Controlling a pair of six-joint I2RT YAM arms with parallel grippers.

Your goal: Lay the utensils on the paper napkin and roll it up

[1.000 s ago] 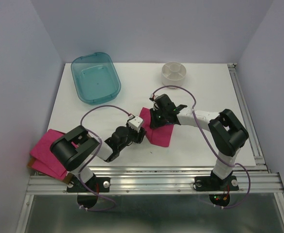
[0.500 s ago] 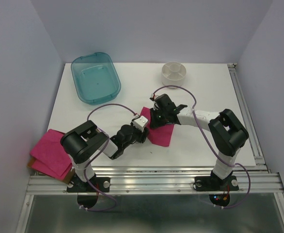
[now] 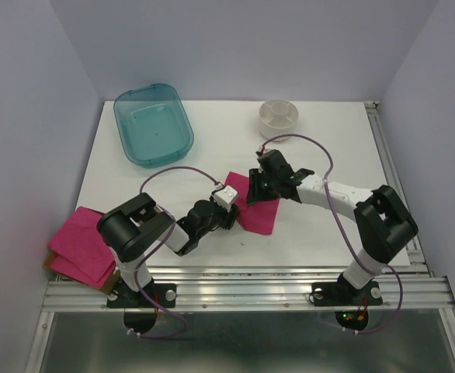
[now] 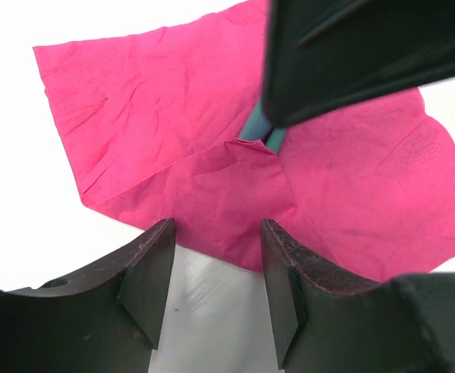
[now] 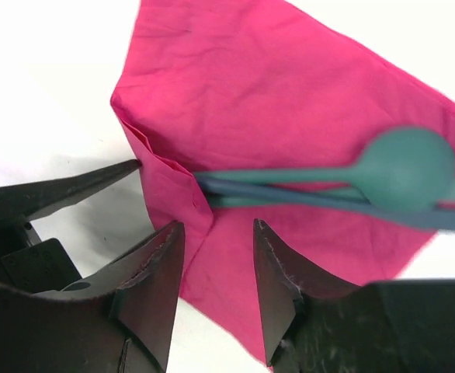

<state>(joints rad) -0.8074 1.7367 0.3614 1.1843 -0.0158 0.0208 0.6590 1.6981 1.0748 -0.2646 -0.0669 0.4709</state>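
Observation:
The paper napkin (image 3: pixel 256 208) lies flat at mid-table, magenta, with one corner (image 5: pixel 165 183) folded over the ends of the handles. The utensils (image 5: pixel 305 190) lie across it, dark teal, a spoon bowl (image 5: pixel 411 167) showing at the right; from the left wrist only a teal tip (image 4: pixel 257 128) peeks out under the fold. My right gripper (image 5: pixel 217 260) hovers open just above the napkin beside the fold, holding nothing. At the napkin's near-left edge my left gripper (image 4: pixel 216 260) is low over the table, open and empty, facing the right one (image 3: pixel 260 189).
A teal plastic tub (image 3: pixel 154 124) sits at the back left and a small white bowl (image 3: pixel 279 114) at the back centre. A pile of pink napkins (image 3: pixel 78 245) overhangs the table's left front corner. A metal rail (image 3: pixel 251 287) runs along the near edge.
My right gripper has opened, let go of the napkin's folded corner and drawn back a little to the right. The left arm shifted slightly toward the napkin early on, then held still.

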